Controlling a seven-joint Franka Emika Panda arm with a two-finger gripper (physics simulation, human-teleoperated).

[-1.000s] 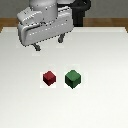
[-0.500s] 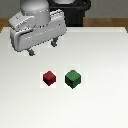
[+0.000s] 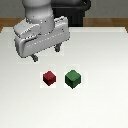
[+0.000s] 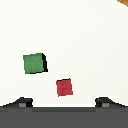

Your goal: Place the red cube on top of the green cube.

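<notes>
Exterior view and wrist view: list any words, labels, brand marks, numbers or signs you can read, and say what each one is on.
None: there is no readable text in either view.
The red cube and the green cube have plain faces.
The gripper housing and the white table show no marking.

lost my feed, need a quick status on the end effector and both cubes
End effector open, empty, above the table. Red cube on the table beside green cube, apart, not stacked. Nothing in the way.
</notes>
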